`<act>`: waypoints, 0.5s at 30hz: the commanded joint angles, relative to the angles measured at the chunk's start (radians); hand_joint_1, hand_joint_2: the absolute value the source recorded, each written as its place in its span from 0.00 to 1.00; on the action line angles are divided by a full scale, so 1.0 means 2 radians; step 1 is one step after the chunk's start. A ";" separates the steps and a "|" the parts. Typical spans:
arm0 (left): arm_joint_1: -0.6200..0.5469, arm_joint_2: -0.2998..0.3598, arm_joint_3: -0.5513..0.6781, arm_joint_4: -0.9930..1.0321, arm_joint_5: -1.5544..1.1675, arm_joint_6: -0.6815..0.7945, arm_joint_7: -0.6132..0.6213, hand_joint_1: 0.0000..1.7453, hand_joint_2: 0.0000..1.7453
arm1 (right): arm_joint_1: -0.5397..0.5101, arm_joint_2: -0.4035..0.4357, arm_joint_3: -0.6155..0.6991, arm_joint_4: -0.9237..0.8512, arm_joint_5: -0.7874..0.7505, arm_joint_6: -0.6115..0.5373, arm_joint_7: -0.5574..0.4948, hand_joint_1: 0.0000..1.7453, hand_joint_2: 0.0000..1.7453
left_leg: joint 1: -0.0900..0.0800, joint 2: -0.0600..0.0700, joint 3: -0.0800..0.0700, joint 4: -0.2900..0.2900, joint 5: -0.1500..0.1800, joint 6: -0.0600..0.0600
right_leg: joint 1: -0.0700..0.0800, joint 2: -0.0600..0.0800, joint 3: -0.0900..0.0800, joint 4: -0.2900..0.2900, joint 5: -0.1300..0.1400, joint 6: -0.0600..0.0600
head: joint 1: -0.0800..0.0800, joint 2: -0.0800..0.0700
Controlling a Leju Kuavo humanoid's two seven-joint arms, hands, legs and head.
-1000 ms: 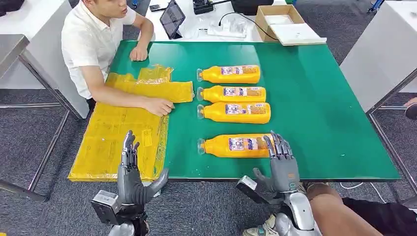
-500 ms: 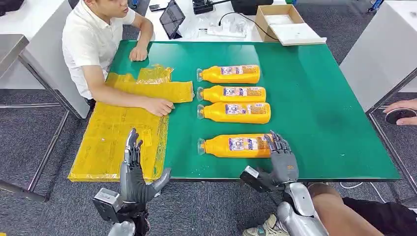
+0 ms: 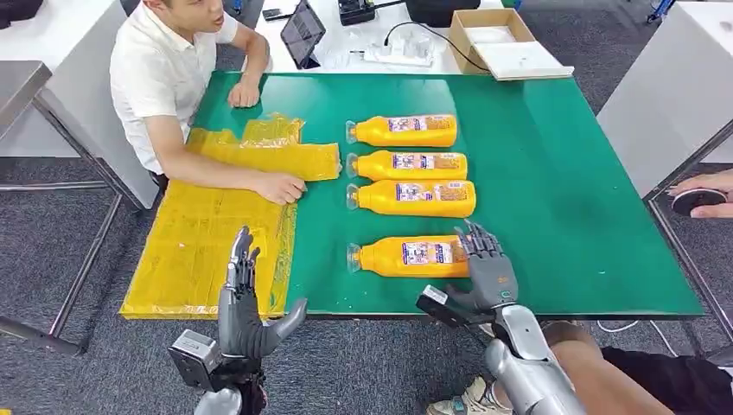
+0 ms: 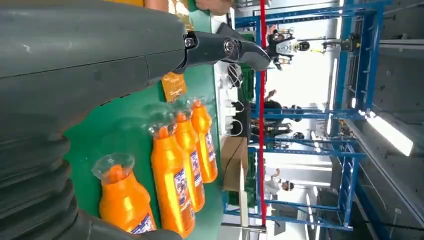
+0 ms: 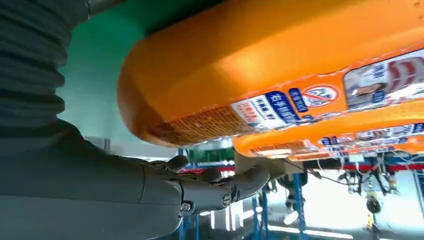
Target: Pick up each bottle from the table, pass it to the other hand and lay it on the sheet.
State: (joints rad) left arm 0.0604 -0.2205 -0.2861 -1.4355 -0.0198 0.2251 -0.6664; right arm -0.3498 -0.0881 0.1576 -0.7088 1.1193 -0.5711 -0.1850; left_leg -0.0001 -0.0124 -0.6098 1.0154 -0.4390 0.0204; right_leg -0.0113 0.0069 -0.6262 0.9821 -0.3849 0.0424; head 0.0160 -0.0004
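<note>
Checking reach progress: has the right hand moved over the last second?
Yes. The right hand has crept forward and slightly left, toward the base of the nearest bottle, which has stayed put on the green table.

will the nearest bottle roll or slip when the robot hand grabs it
The nearest bottle lies on its side on the smooth green table, so a nudge from the right robot hand at its base could probably roll it. It looks full of orange liquid, so likely heavy for its size. The glossy label may be slippery.
</note>
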 commanded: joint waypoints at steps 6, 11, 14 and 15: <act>-0.019 0.016 -0.010 0.030 0.001 -0.006 -0.016 0.00 1.00 | -0.046 0.003 0.022 0.097 -0.009 0.078 0.024 0.00 1.00 | 0.000 0.001 0.002 -0.001 -0.001 -0.001 | 0.000 0.000 0.002 -0.001 -0.001 -0.001 | 0.000 0.000; -0.026 0.018 -0.010 0.034 -0.001 -0.013 -0.016 0.00 1.00 | -0.081 -0.003 0.033 0.154 -0.010 0.166 0.033 0.64 1.00 | 0.000 0.001 0.003 -0.001 -0.001 -0.001 | 0.000 0.000 0.003 -0.001 0.000 -0.001 | 0.000 0.000; -0.028 0.018 -0.010 0.035 -0.001 -0.015 -0.016 0.00 1.00 | -0.088 -0.004 0.036 0.159 -0.008 0.176 0.035 1.00 1.00 | 0.000 0.001 0.007 -0.001 -0.001 0.000 | 0.000 -0.001 0.006 -0.001 0.000 -0.001 | 0.000 0.000; -0.030 0.018 -0.012 0.036 -0.001 -0.019 -0.016 0.00 1.00 | -0.099 -0.006 0.042 0.171 -0.002 0.192 0.045 1.00 1.00 | 0.000 0.001 0.007 -0.001 -0.001 0.000 | 0.000 -0.001 0.007 -0.001 0.000 -0.001 | 0.000 0.000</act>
State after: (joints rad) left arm 0.0419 -0.2197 -0.2865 -1.4286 -0.0210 0.2010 -0.6664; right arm -0.4740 -0.0885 0.1778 -0.5748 1.0983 -0.2784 -0.1305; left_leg -0.0001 -0.0095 -0.5976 1.0153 -0.4406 0.0216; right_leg -0.0111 0.0083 -0.6158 0.9807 -0.3855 0.0421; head 0.0160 -0.0004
